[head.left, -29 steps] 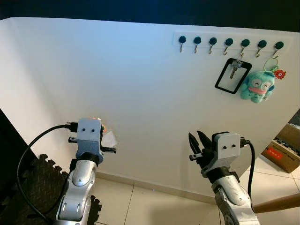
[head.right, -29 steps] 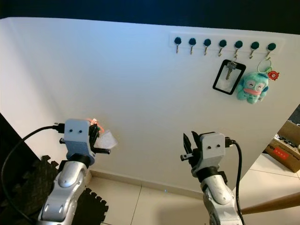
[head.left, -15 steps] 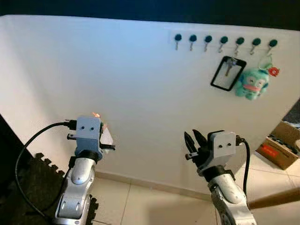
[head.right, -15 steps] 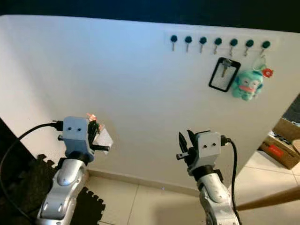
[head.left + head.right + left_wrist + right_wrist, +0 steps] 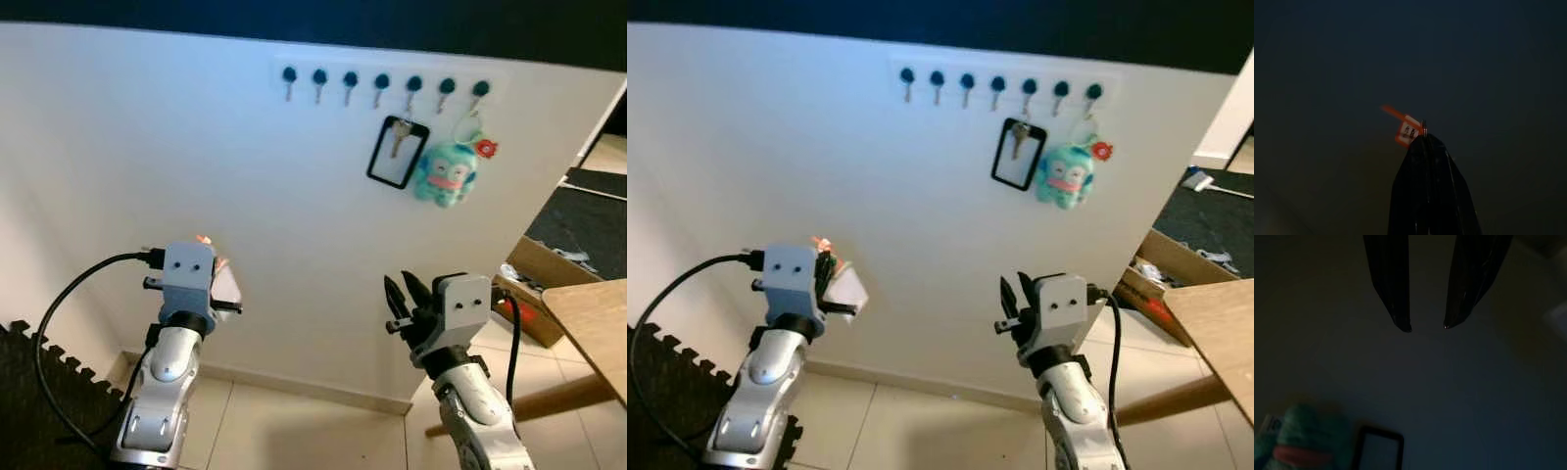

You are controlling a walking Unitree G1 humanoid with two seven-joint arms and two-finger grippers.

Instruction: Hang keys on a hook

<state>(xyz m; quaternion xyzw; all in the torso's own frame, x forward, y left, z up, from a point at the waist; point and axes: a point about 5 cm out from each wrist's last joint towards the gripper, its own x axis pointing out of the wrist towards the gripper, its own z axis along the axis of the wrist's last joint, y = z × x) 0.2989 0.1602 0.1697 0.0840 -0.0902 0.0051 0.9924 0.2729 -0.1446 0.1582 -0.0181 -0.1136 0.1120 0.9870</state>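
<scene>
My left gripper (image 5: 223, 294) is raised in front of the white wall and is shut on the keys (image 5: 846, 288), a small bunch with a white tag and an orange bit. In the left wrist view the shut fingers (image 5: 1432, 191) pinch the ring beside the orange-edged tag (image 5: 1407, 131). High on the wall runs a rail of dark-capped hooks (image 5: 380, 82), up and to the right of that gripper. Several hooks at its left end are bare. My right gripper (image 5: 400, 294) is held up lower right, open and empty, its fingertips (image 5: 1401, 325) apart.
A black card holder with a key (image 5: 397, 152) and a teal plush toy (image 5: 446, 174) hang from hooks at the rail's right end. A cardboard box (image 5: 529, 279) and a wooden table (image 5: 593, 323) stand at the right. A black foam mat (image 5: 29, 362) lies at the left.
The whole picture has slid to the left, so the camera has turned right; the box and table now show more. Both arms keep their pose, and the left still holds the keys.
</scene>
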